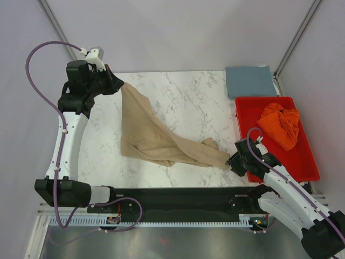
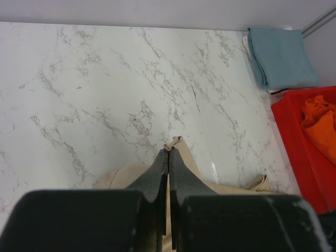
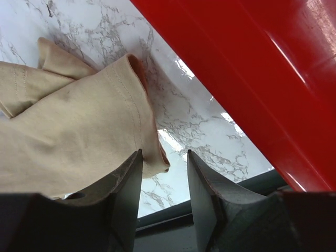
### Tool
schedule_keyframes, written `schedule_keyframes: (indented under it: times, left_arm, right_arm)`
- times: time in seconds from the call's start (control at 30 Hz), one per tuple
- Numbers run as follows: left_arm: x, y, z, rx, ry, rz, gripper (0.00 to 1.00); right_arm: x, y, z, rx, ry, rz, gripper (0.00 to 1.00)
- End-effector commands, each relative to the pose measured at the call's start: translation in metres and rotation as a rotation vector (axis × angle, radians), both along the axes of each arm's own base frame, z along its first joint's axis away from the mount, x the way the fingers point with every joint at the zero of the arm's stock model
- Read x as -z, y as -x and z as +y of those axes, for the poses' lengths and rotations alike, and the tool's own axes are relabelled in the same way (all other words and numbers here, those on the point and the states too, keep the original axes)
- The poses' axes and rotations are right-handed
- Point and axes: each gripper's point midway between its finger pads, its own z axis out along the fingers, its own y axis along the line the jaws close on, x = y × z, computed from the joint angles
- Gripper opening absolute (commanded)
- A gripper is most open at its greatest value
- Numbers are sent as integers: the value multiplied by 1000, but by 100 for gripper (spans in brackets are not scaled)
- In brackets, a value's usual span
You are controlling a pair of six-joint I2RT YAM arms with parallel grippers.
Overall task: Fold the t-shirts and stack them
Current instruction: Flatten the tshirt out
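A tan t-shirt [image 1: 153, 137] hangs from the back left and drags across the marble toward the front right. My left gripper [image 1: 117, 83] is shut on its upper corner [image 2: 176, 142], lifted above the table. My right gripper [image 3: 164, 153] stands open low beside the red tray, with the tan shirt's lower corner [image 3: 152, 157] just between its fingertips, ungripped. A slate blue t-shirt [image 1: 250, 81] lies folded at the back right. An orange t-shirt [image 1: 280, 124] sits crumpled in the red tray.
The red tray [image 1: 304, 170] stands along the right side, close to my right gripper. The table's front edge and a black rail [image 1: 178, 197] run just below the shirt's lower end.
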Motion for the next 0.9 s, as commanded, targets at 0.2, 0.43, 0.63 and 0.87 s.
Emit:
schedule_keyframes:
  times: [0.2, 0.43, 0.63, 0.87]
  left_arm:
    - [-8, 0, -4, 12, 32, -21, 2]
    - [-9, 1, -3, 8, 26, -25, 2]
    - [-6, 1, -3, 8, 26, -19, 2]
    - [-9, -1, -1, 0, 17, -29, 2]
  right_arm:
    - [-2, -16, 4, 47, -36, -78, 42]
    - [-5, -21, 1, 63, -25, -107, 21]
    - [-12, -27, 1, 62, -20, -144, 1]
    - [-53, -54, -7, 41, 54, -284, 0]
